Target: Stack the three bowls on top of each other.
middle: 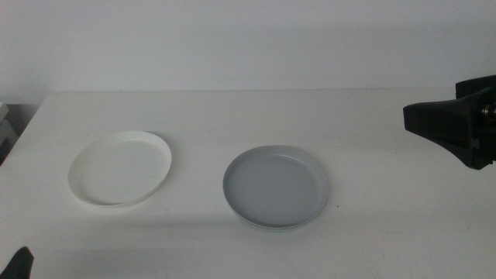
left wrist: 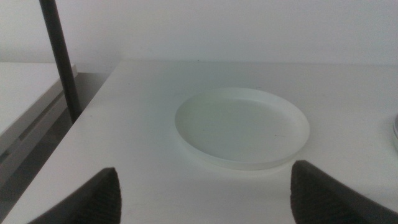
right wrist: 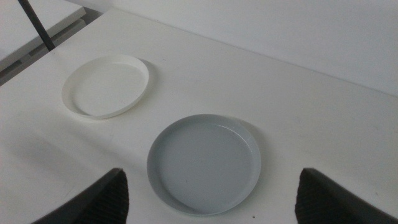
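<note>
i see the grey bowl (middle: 276, 186) stacked on the mint bowl (middle: 267, 225), white bowl (middle: 120, 168) left. my left gripper (left wrist: 205, 193) and right gripper (right wrist: 211, 196) both gape wide, holding nothing.

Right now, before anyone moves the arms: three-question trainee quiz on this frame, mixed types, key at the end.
1. True or false: the white bowl is stacked on the grey bowl.
2. Multiple choice: the pale green rim shows where? A) on the white bowl B) under the grey bowl C) alone on the table
3. Fill in: the right gripper faces the ___ bowl; the left gripper faces the white one.

Key: 1 false, they sit apart. 2 B. 3 grey.
</note>
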### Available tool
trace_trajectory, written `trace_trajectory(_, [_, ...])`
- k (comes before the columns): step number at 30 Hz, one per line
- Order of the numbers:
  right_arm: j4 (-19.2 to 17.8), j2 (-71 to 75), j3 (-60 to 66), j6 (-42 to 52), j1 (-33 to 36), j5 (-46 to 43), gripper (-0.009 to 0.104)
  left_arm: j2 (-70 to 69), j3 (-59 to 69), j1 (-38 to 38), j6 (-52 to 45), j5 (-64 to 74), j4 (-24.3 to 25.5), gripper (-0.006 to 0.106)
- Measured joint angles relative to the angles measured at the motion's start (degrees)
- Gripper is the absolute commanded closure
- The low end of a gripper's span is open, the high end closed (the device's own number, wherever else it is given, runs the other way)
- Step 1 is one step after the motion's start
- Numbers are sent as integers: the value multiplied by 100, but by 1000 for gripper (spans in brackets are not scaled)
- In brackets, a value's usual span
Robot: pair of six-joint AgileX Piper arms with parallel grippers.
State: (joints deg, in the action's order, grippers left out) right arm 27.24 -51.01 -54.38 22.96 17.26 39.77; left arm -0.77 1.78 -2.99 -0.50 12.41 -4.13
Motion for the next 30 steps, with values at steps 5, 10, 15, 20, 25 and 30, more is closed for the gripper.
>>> trace_trajectory(5, [0,0,0,0,0,0,16,0,0,-205,0,0,-5,-4])
trace_trajectory(10, [0,0,0,0,0,0,16,393,-371,-268,17,163,-43,-4])
trace_trajectory(15, [0,0,0,0,0,0,16,1620,-1599,-268,17,656,-57,-4])
trace_trajectory(20, [0,0,0,0,0,0,16,2985,-3072,-268,17,1394,-64,-4])
trace_trajectory(25, [0,0,2,0,0,0,16,4119,-4363,-268,17,1915,-117,-4])
trace_trajectory(30, [0,0,2,0,0,0,16,5223,-5539,-268,17,2461,-196,-4])
